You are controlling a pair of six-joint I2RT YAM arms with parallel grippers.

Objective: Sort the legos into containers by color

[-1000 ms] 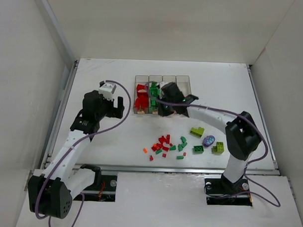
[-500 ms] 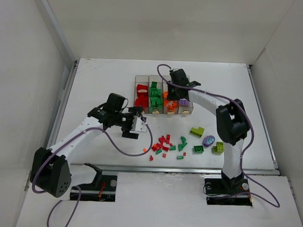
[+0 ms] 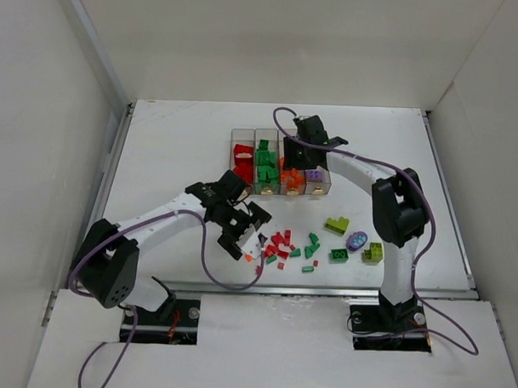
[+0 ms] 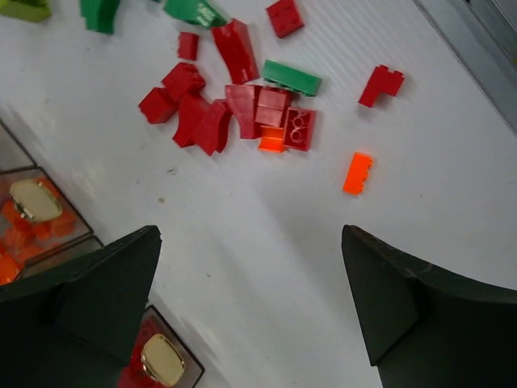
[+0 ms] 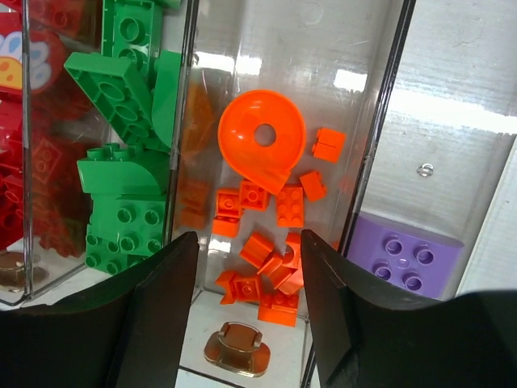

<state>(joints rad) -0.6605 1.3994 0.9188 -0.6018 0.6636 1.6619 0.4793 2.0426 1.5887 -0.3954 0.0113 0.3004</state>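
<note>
1. The white counter [image 3: 175, 148] carries everything.
2. The 4 clear containers [image 3: 312, 138] stand in a row near its middle. From 9 to 3 o'clock they hold red, green, orange and purple legos [image 3: 264, 164].
3. The left tool [image 3: 247, 234] hovers low with its jaws wide and empty, at 9 o'clock of the loose pile [image 3: 284, 244].
4. The right tool [image 3: 309, 133] hangs over the orange bin, jaws partly apart with nothing between them.
5. The pile, mostly red and green, lies at 6 o'clock of the containers. The lime bricks [image 3: 336, 224] lie at 3 o'clock of it.
6. 1 small orange brick [image 4: 357, 173] lies alone, just beside the red cluster.
</note>
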